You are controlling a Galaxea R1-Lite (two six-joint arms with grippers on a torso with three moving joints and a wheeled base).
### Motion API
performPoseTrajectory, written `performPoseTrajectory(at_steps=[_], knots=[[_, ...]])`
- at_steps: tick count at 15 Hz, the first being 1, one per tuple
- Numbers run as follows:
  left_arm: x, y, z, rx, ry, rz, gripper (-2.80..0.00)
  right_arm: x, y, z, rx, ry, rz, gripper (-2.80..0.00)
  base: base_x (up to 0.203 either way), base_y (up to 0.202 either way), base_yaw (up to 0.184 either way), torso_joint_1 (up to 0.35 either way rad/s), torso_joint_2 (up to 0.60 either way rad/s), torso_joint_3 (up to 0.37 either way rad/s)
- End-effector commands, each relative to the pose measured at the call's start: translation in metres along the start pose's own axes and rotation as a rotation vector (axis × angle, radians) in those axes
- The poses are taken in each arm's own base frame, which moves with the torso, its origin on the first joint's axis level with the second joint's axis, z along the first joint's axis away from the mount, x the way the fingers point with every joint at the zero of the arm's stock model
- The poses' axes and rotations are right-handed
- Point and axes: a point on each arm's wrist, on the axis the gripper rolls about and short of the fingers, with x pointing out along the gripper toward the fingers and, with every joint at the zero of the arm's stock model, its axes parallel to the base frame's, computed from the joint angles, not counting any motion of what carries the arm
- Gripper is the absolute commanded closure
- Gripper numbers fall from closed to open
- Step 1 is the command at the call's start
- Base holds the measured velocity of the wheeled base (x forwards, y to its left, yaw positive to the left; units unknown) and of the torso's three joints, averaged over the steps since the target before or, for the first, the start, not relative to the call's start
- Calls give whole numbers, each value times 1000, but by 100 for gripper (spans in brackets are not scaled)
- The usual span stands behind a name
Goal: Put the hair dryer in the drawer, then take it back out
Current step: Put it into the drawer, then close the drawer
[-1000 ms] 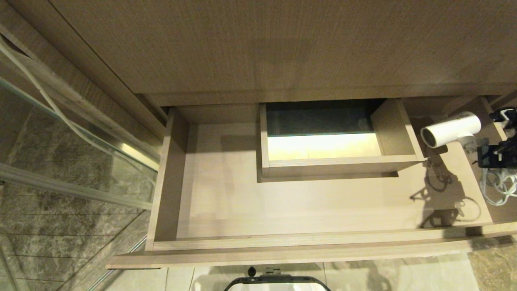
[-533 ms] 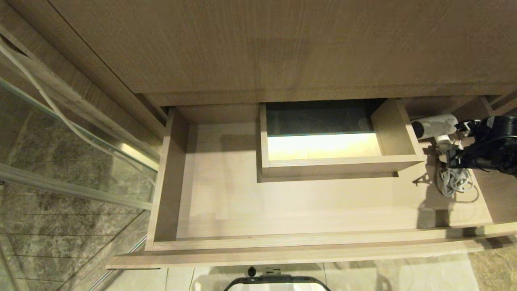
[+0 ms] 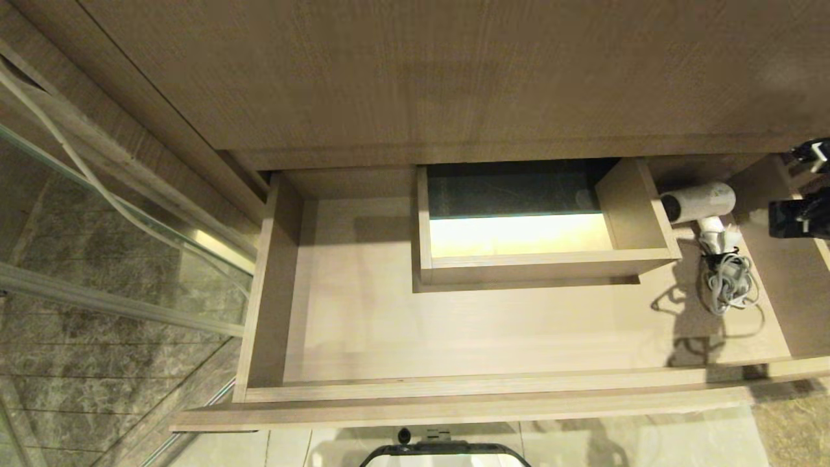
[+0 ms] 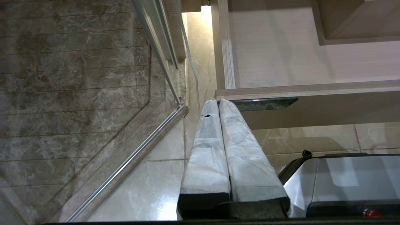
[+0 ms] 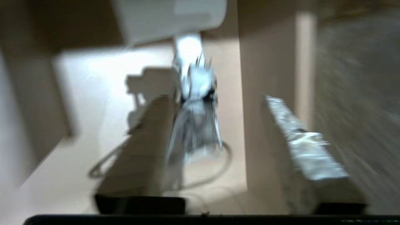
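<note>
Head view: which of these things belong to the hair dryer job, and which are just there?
Job:
hair dryer, lying in the right end of the drawer
its cord, coiled beside it
drawer, pulled open
right gripper, open, empty, off the dryer

Just there:
glass door
floor tiles
left gripper, parked below the drawer front

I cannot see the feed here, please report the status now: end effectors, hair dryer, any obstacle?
Right end effector open, empty, at the drawer's right end. Left end effector shut, parked. Hair dryer lying in drawer, cord beside it. No obstacle seen.

Left tool point(image 4: 218, 107): white-wrapped fingers point(image 4: 206, 156), black base.
</note>
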Motion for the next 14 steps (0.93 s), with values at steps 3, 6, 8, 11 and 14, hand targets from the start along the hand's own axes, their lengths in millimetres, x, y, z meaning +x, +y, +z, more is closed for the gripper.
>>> performPoseTrajectory(at_steps=[3,6,8,11,14], knots=[[0,0,0,0,0,0,0,-149,15,-42,-71,32,20,0,0,0,0,0,0,0],[0,0,0,0,0,-1,0,-194,37,-117,-113,209,57,0,0,0,0,0,0,0],[0,0,0,0,1,-1,0,-210,49,-161,-139,385,79,0,0,0,0,0,0,0],[0,0,0,0,0,-1,0,-206,52,-175,-152,532,117,0,0,0,0,0,0,0],[0,0,0,0,0,0,0,-179,50,-172,-154,560,132,0,0,0,0,0,0,0]])
